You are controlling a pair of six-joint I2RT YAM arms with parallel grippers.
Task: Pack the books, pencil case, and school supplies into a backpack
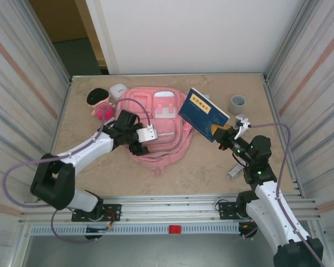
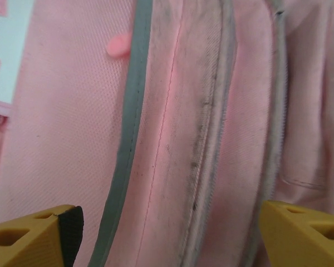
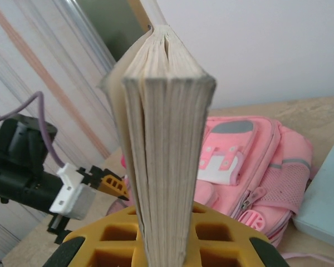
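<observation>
At the left, the left hand [image 2: 172, 239] hangs just over a zip seam of the pink backpack [image 1: 170, 146], jaws spread wide and holding nothing. The backpack lies flat at mid-bench. Just right of it, the right hand [image 1: 218, 133] is clamped on the navy book [image 1: 203, 113], holding it tilted in the air. Loading the book seems the step in hand; next the backpack's mouth needs holding open, and whether it is unzipped I cannot tell

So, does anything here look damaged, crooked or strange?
Two small things. The book, clamped at one edge by the right gripper, is held tilted in the air, and its pages splay apart at the free end. Dark grimy smudges run along a seam of the backpack. Nothing looks spilled or torn.
</observation>
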